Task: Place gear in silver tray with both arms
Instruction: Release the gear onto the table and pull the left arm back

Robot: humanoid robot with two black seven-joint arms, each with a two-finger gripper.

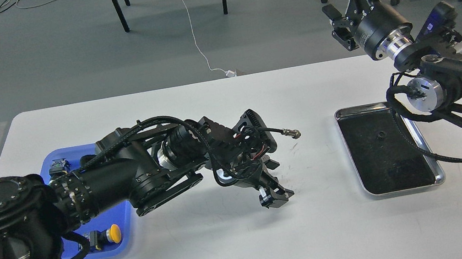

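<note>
Tools: right [347,2] wide, left [274,194] unclear; silver tray [438,178] shiny-rimmed, dark scuffed floor.

Left hand [274,194] low over white table [231,250]; right hand [344,9] raised, fingers apart (nothing held); no gear in silver tray [436,164].

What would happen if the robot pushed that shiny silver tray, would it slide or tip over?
The silver tray would probably slide, since it lies flat on the smooth white table. Tipping looks unlikely because it is low and wide. Its polished rim might be slippery for a claw.
</note>
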